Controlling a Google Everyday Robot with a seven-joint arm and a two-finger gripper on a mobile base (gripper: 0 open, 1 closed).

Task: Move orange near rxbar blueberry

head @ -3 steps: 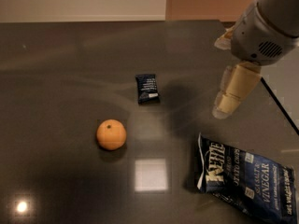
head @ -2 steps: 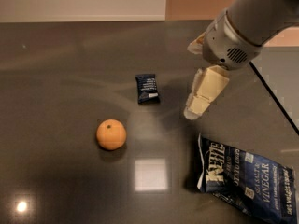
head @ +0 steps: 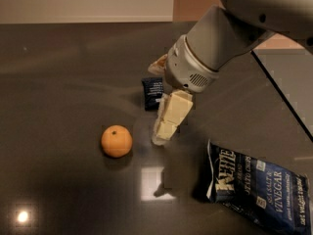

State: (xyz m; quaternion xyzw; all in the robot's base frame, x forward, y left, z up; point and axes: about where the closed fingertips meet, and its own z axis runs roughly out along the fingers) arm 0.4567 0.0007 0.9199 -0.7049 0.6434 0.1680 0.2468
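Observation:
The orange lies on the dark tabletop, left of centre. The rxbar blueberry, a small navy wrapper with white text, lies behind it and to the right; its right edge is hidden by my arm. My gripper hangs down from the upper right, its tip just right of the orange and in front of the rxbar, a short gap from the fruit. It holds nothing that I can see.
A large navy Kettle salt and vinegar chip bag lies at the front right. The table's right edge runs diagonally at the right. A light patch reflects on the table in front of the gripper.
My arm has swung left and down toward the front, from right of the rxbar to just right of the orange. The orange, rxbar and chip bag have not moved.

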